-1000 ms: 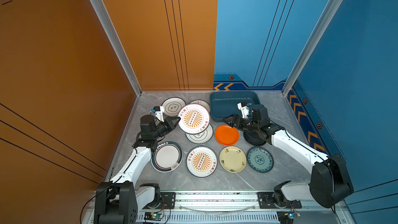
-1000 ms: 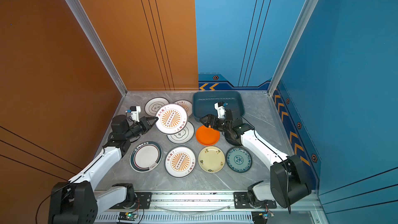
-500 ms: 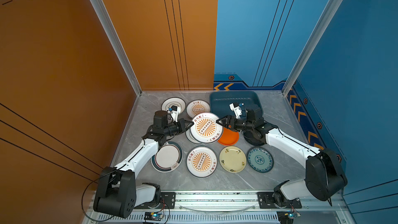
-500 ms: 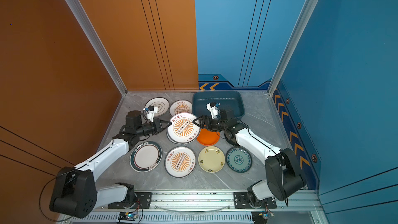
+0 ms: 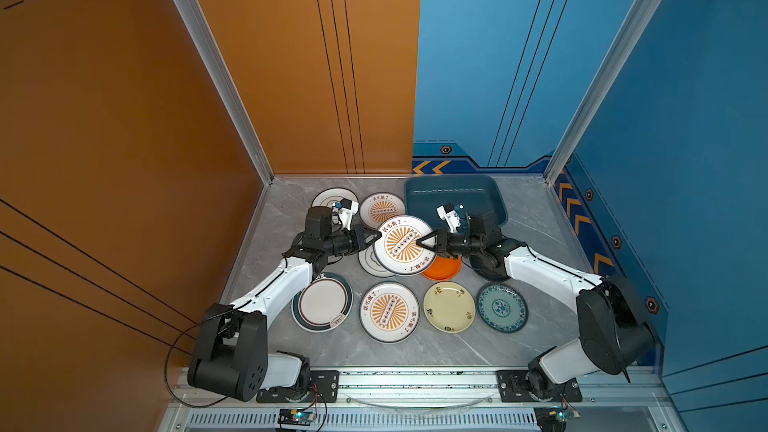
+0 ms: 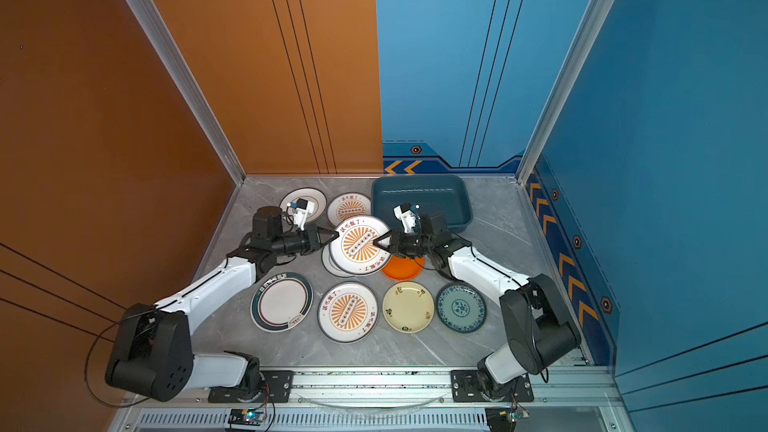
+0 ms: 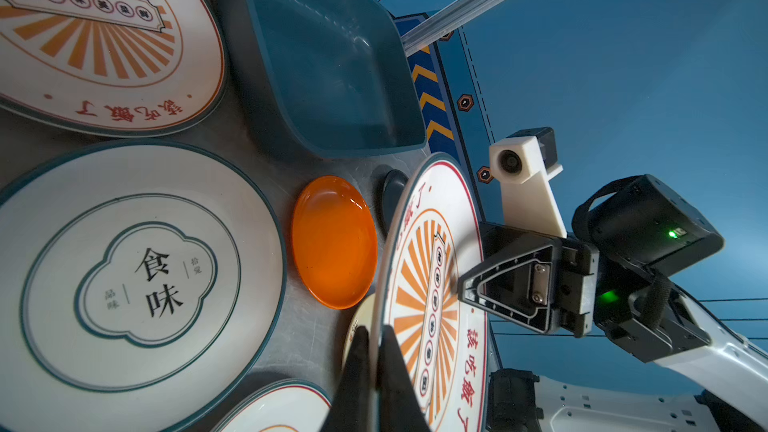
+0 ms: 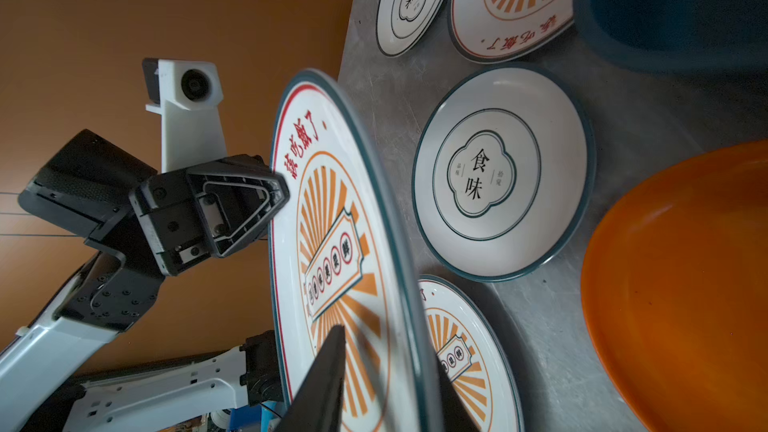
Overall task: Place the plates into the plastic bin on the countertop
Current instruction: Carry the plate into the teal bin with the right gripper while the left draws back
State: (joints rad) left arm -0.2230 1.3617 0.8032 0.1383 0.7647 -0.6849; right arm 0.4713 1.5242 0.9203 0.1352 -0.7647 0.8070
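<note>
Holding sunburst plate point(image 5: 402, 245) near plastic bin point(image 5: 453, 197).

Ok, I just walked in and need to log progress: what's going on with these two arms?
It looks like a handover. The left fingers are shut on one rim of a sunburst plate, held above the countertop. The right fingers straddle the opposite rim; whether they grip it is unclear. The bin shows nothing inside, and the other plates lie on the countertop.
</note>
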